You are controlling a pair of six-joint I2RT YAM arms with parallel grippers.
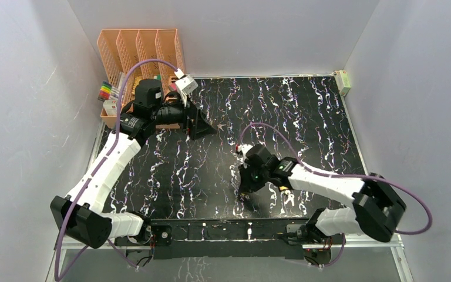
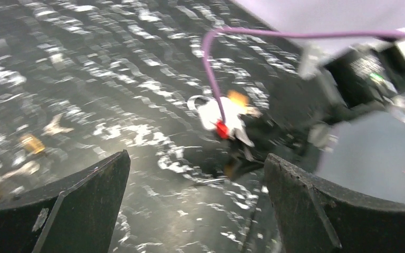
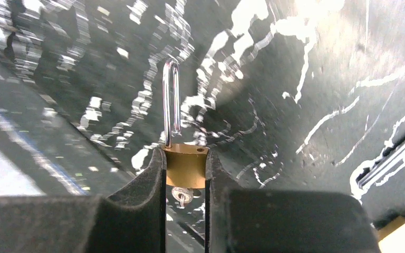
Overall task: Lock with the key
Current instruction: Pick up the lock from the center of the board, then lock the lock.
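Closest in, 2 black padded fingers (image 3: 147, 184) of the right gripper (image 3: 185, 158) are clamped on the flat sides of a small brass padlock (image 3: 185, 167). That's a firm pinch with no gap showing on either side. The body is held upright, and its steel shackle (image 3: 171, 100) pokes straight out past the fingertips, seen nearly edge-on. I can't tell if the shackle is seated or sprung. A silvery bit (image 3: 181, 196) shows under the body between the pads. It could be the key, but it's too small to call.

Why hold it this way? My read is that gripping the faces leaves both the shackle end and the keyway end free, so the other arm can get in. From above, the lock sits in that grip just off the black, white-veined marble-pattern desk (image 1: 305, 106), close to the near edge and a little right of its middle.

Over to the left gripper (image 1: 202, 124). It's up by the far-left corner, beside the orange slotted plastic organiser (image 1: 144, 47), well apart from the lock. Its wrist view is blurred, but both fingers (image 2: 74, 205) are spread wide with nothing between them, and they point across the desk toward the right arm. It's on the move and open, with no key in it, so I judge the locking itself is not yet underway.
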